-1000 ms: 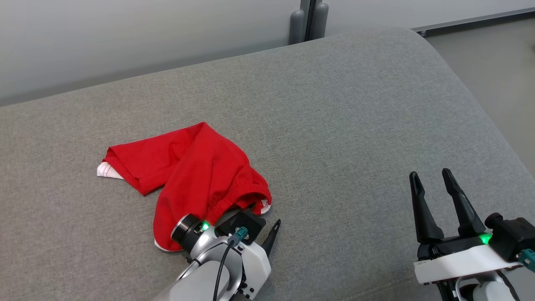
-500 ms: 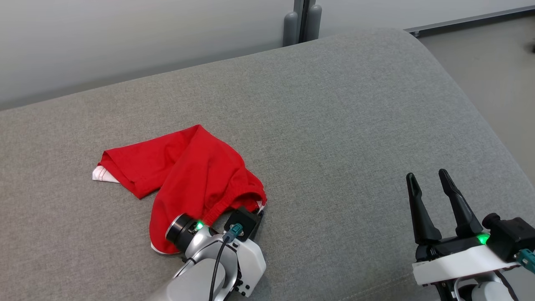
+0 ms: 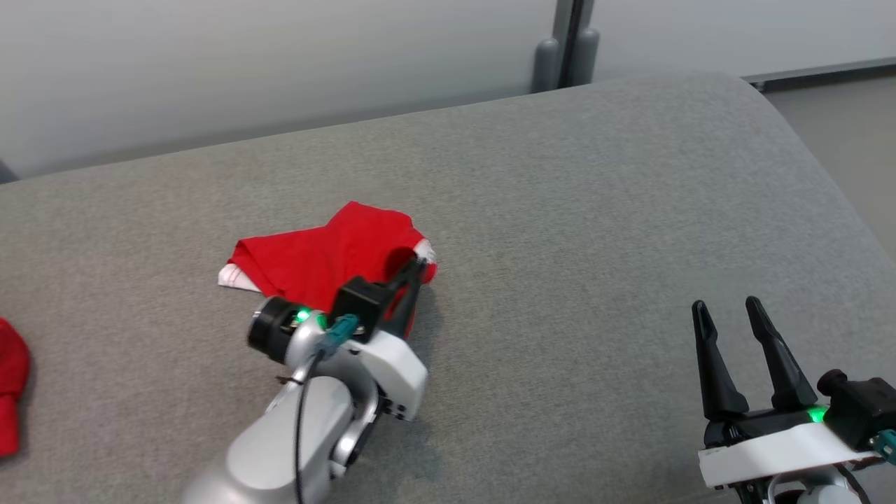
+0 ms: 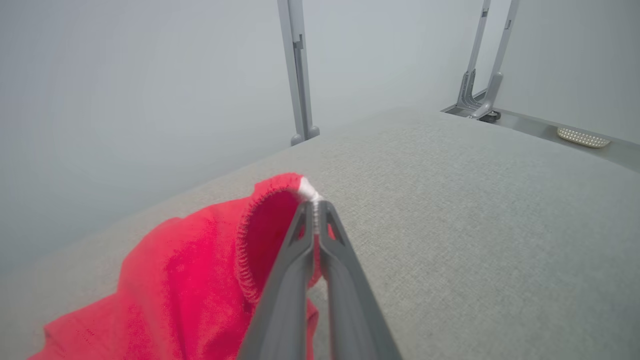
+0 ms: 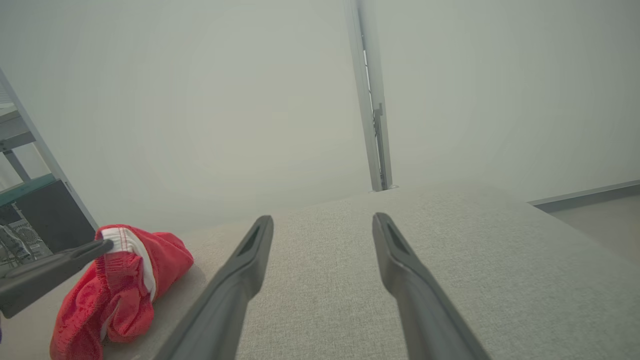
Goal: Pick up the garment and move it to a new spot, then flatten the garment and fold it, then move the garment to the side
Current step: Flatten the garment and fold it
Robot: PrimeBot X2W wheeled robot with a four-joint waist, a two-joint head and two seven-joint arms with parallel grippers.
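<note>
The garment [image 3: 315, 259] is a red piece of clothing with white trim, bunched on the grey cushion left of centre. My left gripper [image 3: 418, 264] is shut on its waistband edge and holds that edge lifted above the cushion. In the left wrist view the closed fingers [image 4: 315, 235] pinch the red hem and white trim of the garment [image 4: 200, 280]. From the right wrist view the garment [image 5: 120, 290] hangs off the left gripper's fingers [image 5: 55, 272] at the left. My right gripper [image 3: 731, 315] stands open at the lower right, nothing between its fingers [image 5: 240, 280].
The grey cushion [image 3: 560, 231] spreads wide, with its rounded edge at the right and floor beyond. A second red cloth [image 3: 10, 385] lies at the far left edge. A pale wall and a grey post [image 3: 567, 42] stand behind the cushion.
My left gripper closed on the garment's waistband and lifted it up and away from me, bunching the cloth. The head camera has shifted. My right gripper stays as it was.
</note>
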